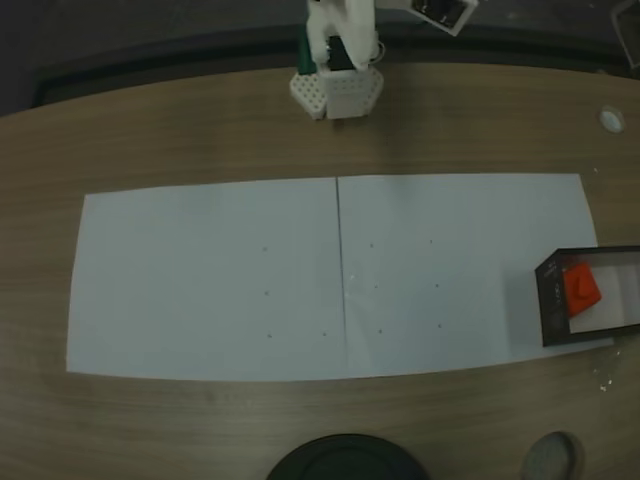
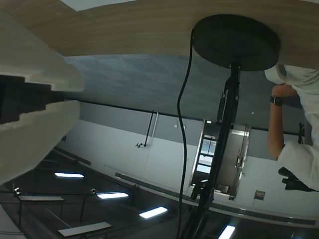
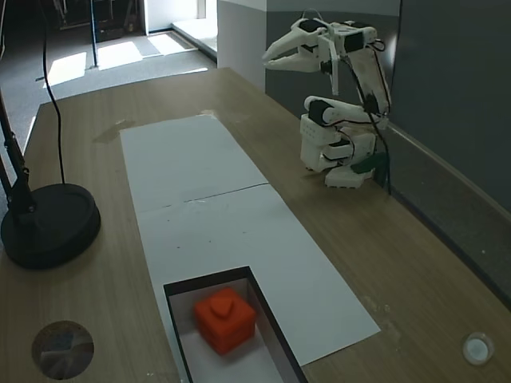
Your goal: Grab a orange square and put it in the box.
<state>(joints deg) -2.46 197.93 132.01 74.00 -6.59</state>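
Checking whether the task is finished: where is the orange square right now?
The orange square lies inside the box, at the paper's right end in a fixed view, far from the arm.

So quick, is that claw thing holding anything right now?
Gripper: holding nothing; its fingers look shut or nearly so, raised above the arm's base. The orange square already sits in the box.

Office: glass doors (image 2: 219,159), ceiling lights (image 2: 112,195)

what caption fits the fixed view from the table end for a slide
Orange square resting inside the box on white paper, arm folded back with gripper raised.
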